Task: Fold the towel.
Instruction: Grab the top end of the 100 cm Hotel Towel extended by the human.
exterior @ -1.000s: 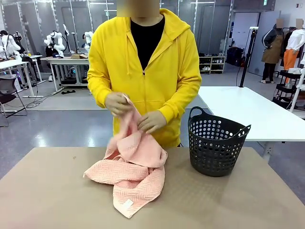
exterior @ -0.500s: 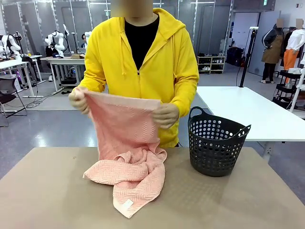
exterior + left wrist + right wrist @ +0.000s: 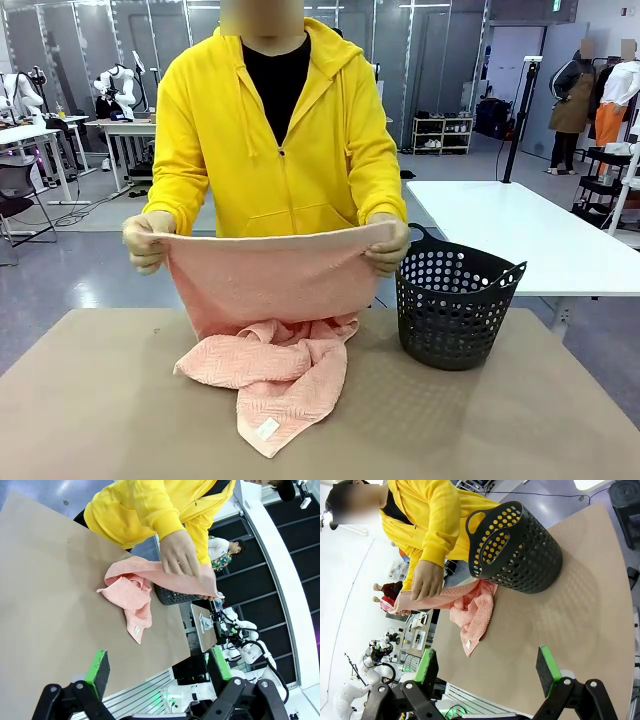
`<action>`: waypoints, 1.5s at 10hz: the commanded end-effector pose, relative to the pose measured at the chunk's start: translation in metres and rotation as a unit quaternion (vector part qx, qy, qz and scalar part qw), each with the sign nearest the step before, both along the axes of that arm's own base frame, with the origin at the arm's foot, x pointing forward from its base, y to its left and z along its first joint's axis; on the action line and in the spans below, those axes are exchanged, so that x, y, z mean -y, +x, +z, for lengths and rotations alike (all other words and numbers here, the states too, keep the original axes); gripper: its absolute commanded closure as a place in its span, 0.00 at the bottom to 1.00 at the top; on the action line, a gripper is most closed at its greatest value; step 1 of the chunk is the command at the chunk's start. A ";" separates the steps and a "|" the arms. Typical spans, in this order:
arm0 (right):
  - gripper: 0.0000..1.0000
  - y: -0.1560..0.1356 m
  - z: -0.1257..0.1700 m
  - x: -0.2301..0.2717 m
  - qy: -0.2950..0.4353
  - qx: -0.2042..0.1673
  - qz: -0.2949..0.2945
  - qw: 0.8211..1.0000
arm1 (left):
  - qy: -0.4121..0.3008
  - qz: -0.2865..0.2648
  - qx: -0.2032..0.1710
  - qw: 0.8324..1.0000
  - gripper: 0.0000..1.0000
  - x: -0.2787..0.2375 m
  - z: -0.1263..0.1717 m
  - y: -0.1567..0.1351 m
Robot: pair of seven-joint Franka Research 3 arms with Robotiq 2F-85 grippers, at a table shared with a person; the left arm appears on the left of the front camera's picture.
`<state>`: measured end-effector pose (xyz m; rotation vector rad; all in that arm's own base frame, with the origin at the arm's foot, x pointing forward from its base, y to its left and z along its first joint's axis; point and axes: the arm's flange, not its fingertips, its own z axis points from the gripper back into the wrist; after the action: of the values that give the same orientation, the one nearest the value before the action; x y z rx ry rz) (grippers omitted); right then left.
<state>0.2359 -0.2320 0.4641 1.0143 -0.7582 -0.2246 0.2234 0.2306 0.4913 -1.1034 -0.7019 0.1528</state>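
Plainly, the folding has barely begun: the salmon-pink terry towel with the herringbone weave (image 3: 262,290) is only half spread out. A person in a yellow hooded jacket (image 3: 215,130) stands behind the tan flat surface (image 3: 90,400) and pinches one long edge of the towel at its two corners. One of the person's hands (image 3: 388,246) is just beside the rim of the black perforated plastic basket (image 3: 455,300), and the other (image 3: 145,243) is well away from the basket at the opposite end of that edge. The held edge is stretched taut and level above the surface, and the upper part of the cloth hangs flat from it. The lower part lies crumpled in a heap on the surface near the basket but apart from it, with the small white label (image 3: 267,428) at its loose tip. No crease or neat fold shows anywhere, so by my reckoning all the work is left: freeing the heap, getting the cloth flat, then bringing its edges together. The robot's left hand (image 3: 159,667) hovers above the surface, well apart from the basket and the towel, its green-padded fingers spread wide with nothing between them. The robot's right hand (image 3: 487,666) is likewise spread and empty, on the basket's side and also well clear of it.
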 end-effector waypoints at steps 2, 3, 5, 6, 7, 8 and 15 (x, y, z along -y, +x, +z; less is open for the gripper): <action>0.00 -0.001 0.000 0.001 0.002 0.003 -0.002 1.000 | 0.000 0.002 0.001 1.000 0.00 -0.002 0.001 0.000; 0.00 -0.001 0.000 0.001 0.002 0.003 -0.002 1.000 | 0.000 0.002 0.001 1.000 0.00 -0.002 0.001 0.000; 0.00 -0.001 0.000 0.001 0.002 0.003 -0.002 1.000 | 0.000 0.002 0.001 1.000 0.00 -0.002 0.001 0.000; 0.00 -0.001 0.000 0.001 0.002 0.003 -0.002 1.000 | 0.000 0.002 0.001 1.000 0.00 -0.002 0.001 0.000; 0.00 -0.001 0.000 0.001 0.002 0.003 -0.002 1.000 | 0.000 0.002 0.001 1.000 0.00 -0.002 0.001 0.000; 0.00 -0.001 0.000 0.001 0.002 0.003 -0.002 1.000 | 0.000 0.002 0.001 1.000 0.00 -0.002 0.001 0.000; 0.00 0.017 0.085 -0.008 -0.195 0.101 0.075 0.973 | 0.282 -0.142 0.084 0.945 0.00 0.019 0.097 0.014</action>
<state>0.2462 -0.2288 0.5330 0.8232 -0.8388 0.0290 0.2329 0.2118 0.5752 -0.7425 -0.6778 -0.2627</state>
